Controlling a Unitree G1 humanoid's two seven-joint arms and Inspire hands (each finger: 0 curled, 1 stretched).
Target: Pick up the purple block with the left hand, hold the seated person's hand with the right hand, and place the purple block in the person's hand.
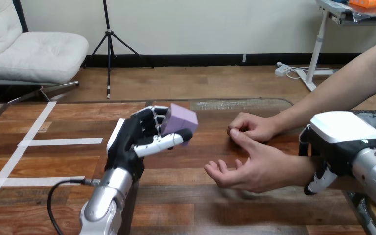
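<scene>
The left hand was raised over the table, fingers and thumb closed round the purple block, held clear of the wood. To its right and apart from it, the person's open hand lay palm up, with the person's other hand curled just behind. The right hand clasped the open hand's wrist, its fingers curled under it.
</scene>
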